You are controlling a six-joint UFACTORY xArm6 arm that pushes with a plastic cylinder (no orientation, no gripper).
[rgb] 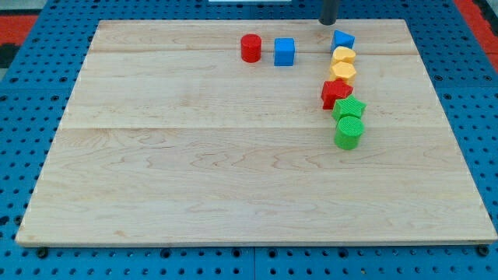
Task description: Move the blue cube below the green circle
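Pale wood bench [194, 171], laid on a blue pegboard base [23, 85]. No fingers on this arm, so nothing to be apart, together or clamped: it ends in a dark rod, and my tip [328, 23] sits at the view's top edge of the bench, touching no block, just above the blue angular block [343, 40]. The blue cube [284, 51] stands near the view's top, centre-right, just right of the red cylinder [250, 47] with a narrow gap between them, and well apart to the left of the tip. The cube has no long axis; it sits flat, one face toward the view's bottom, edges about parallel to the bench edge. On the view's right a column of blocks runs downward from the blue angular block: yellow block [344, 56], second yellow block [342, 71], red star [335, 93], green star [349, 107], green cylinder [348, 132], which is the green circle of the task. Neighbours in the column appear to touch or nearly so. The blue cube lies up and to the left of the green cylinder, well apart from it.
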